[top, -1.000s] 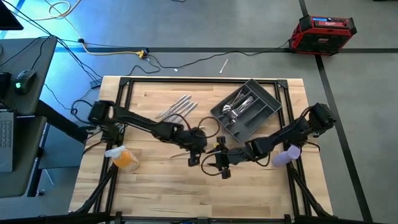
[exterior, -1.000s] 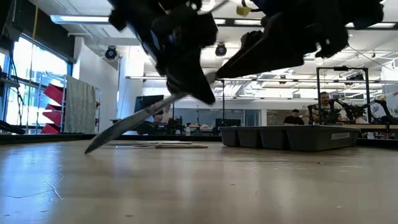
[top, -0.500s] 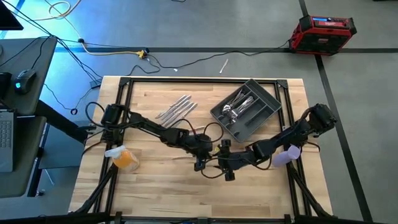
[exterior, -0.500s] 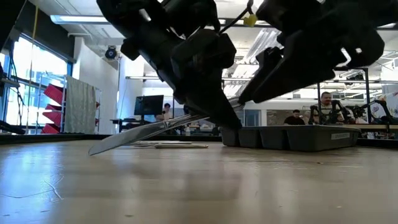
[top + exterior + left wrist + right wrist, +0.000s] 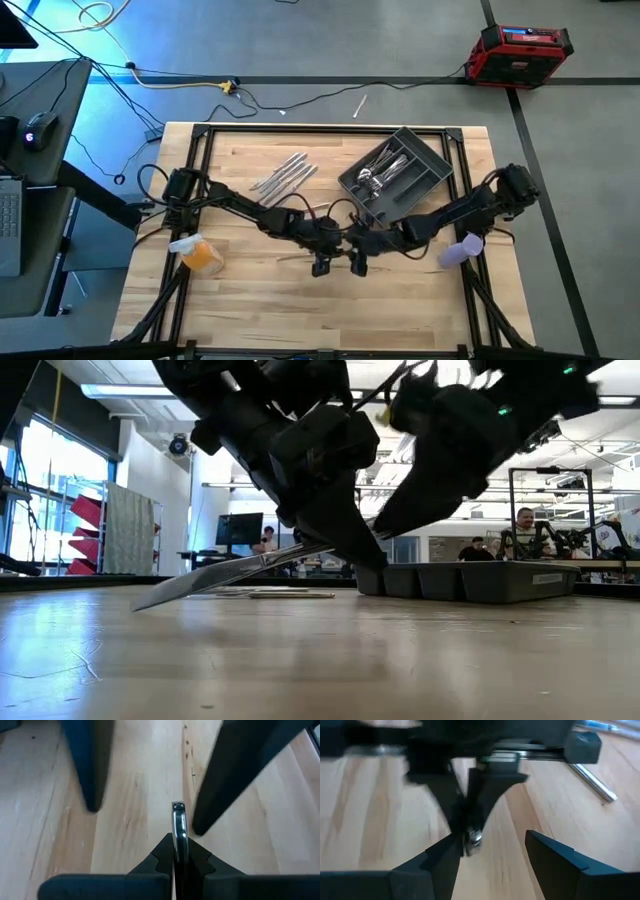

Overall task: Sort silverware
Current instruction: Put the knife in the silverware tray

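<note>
1. The left gripper (image 5: 320, 262) is near the middle of the wooden surface (image 5: 240, 300), its fingers pressed together on a knife (image 5: 225, 571).
2. In the low view the knife slants down from that gripper, its blade tip close to the surface; whether the tip touches it cannot be told.
3. In the left wrist view the knife's handle end (image 5: 178, 827) sticks out from between the clamped fingers (image 5: 162, 855).
4. The right gripper (image 5: 357, 262) is just beside the left one, facing it, with its fingers partly open.
5. In the right wrist view the partly open fingers (image 5: 547, 855) stand on either side of the handle end (image 5: 473, 838) without gripping it; whether either finger touches it cannot be told.
6. The left wrist view shows the same two dark fingers (image 5: 235, 770) flanking the handle end.
7. A dark grey tray (image 5: 432, 178) lies tilted near the far right of the surface, with several pieces of silverware (image 5: 385, 170) in its compartments.
8. A loose pile (image 5: 285, 174) of more silverware lies on the bare wood left of the tray, well apart from both grippers.
9. An orange thing (image 5: 203, 254) sits at the left edge and a pale purple thing (image 5: 458, 250) at the right edge.
10. In the low view people (image 5: 520, 532) sit in the room behind.
</note>
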